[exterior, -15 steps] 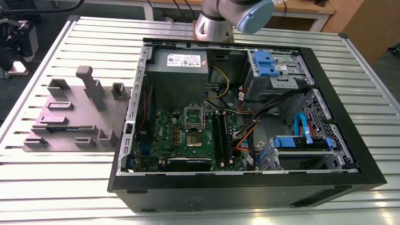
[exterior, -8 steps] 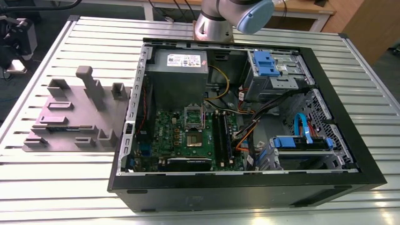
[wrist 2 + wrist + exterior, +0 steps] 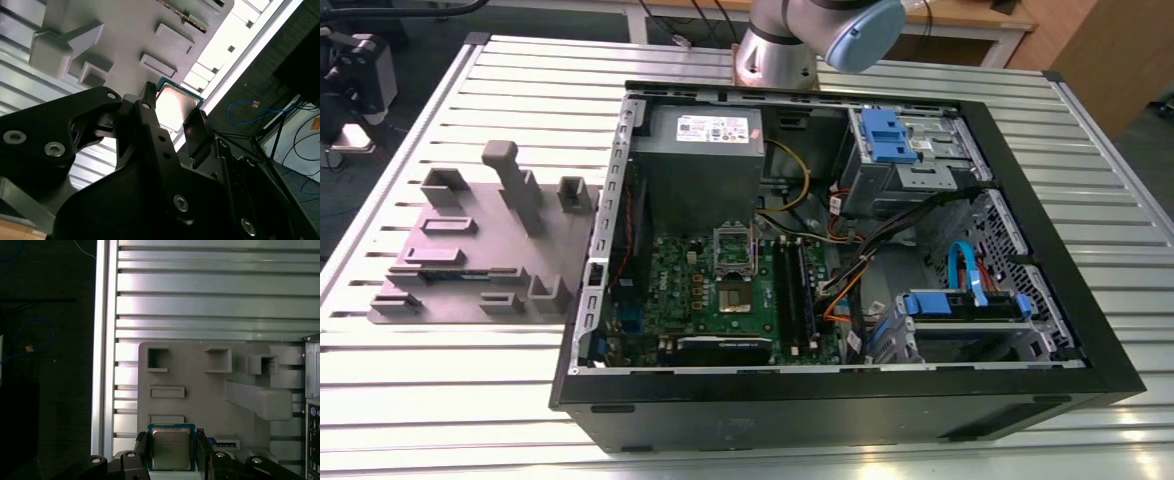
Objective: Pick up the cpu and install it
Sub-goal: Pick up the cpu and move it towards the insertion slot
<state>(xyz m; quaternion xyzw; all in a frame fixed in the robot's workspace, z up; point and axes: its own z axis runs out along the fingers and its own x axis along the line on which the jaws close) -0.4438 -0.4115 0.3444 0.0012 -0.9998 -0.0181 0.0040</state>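
The cpu (image 3: 171, 447) is a flat square chip with a shiny metal top and a teal rim. It sits between my gripper's (image 3: 172, 452) two black fingers (image 3: 141, 449), which press on its opposite edges. In the second wrist view the cpu (image 3: 176, 104) shows the same way, clamped in the gripper (image 3: 175, 114) and held well above the grey fixture plate (image 3: 125, 35). The exterior view shows the open computer case (image 3: 827, 390) with the motherboard's cpu socket (image 3: 735, 272) bare and its retention frame raised.
The grey fixture plate (image 3: 480, 255) lies on the slatted metal table (image 3: 1067, 120) at the exterior view's left, with upright blocks and a memory stick (image 3: 447, 272). The table's edge (image 3: 102, 340) runs beside the plate. Cables and drive cages crowd the case's far side.
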